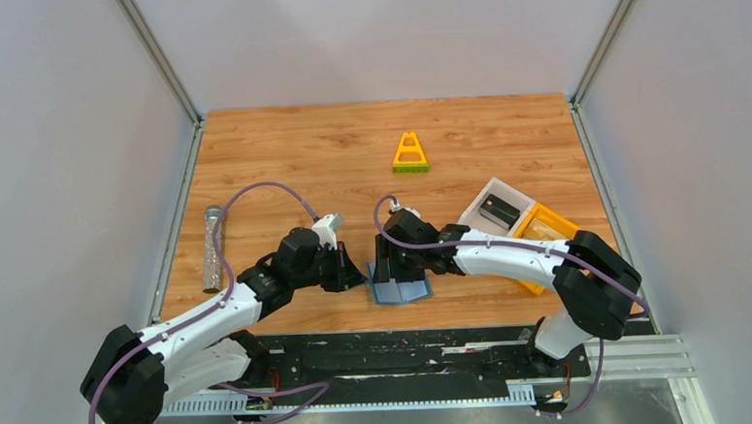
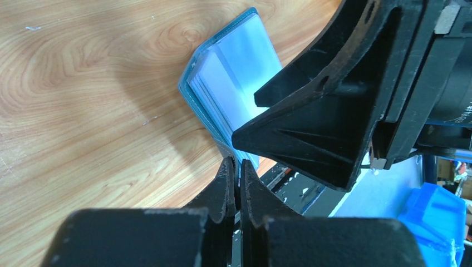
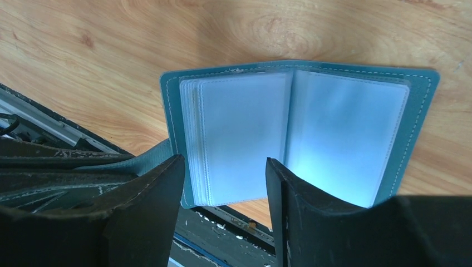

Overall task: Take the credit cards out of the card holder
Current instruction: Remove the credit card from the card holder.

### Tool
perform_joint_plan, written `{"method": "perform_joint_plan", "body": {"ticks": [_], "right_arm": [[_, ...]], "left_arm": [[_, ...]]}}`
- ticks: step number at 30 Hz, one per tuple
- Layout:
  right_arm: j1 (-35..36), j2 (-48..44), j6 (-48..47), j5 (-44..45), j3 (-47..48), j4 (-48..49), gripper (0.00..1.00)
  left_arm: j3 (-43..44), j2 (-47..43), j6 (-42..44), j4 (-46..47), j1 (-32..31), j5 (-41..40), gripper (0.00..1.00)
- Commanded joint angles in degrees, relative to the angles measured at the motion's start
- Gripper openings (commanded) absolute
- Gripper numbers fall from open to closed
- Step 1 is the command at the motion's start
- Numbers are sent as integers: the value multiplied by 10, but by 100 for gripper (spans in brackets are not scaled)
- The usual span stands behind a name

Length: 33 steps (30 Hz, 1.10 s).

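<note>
Slate-blue card holder (image 3: 300, 128) is laid open at the near edge of the bench (image 1: 301, 158). Its tab (image 3: 147, 160) is pinched in the left claw (image 2: 236, 169), pressed together. The right claw (image 3: 222, 167) is held spread over one panel, with both arms bent inward.

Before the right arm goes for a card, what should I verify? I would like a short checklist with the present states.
1. The card holder is open, sleeves facing up: ok.
2. The left gripper is shut on the holder's tab: ok.
3. The right gripper is open over the left sleeves: ok.
4. A card shows in the top sleeves: cannot tell.
5. The right fingers are clear of the sleeves: cannot tell.
</note>
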Motion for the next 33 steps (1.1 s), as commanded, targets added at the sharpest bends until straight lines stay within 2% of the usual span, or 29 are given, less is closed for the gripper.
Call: {"method": "perform_joint_plan", "body": {"ticks": [1, 12, 21, 28, 33], "right_arm": [[5, 10, -5, -8, 2, 29, 56], [5, 12, 8, 48, -14, -5, 48], [4, 11, 16, 73, -15, -26, 47], [3, -8, 86, 197, 5, -186, 47], [5, -42, 91, 200, 24, -209, 47]], "left_arm": [[-4, -11, 1, 24, -2, 6, 0], [-7, -19, 0, 18, -2, 1, 0], [-7, -21, -1, 19, -2, 1, 0], [-8, -21, 3, 8, -2, -6, 0], [-9, -30, 1, 11, -2, -1, 0]]}}
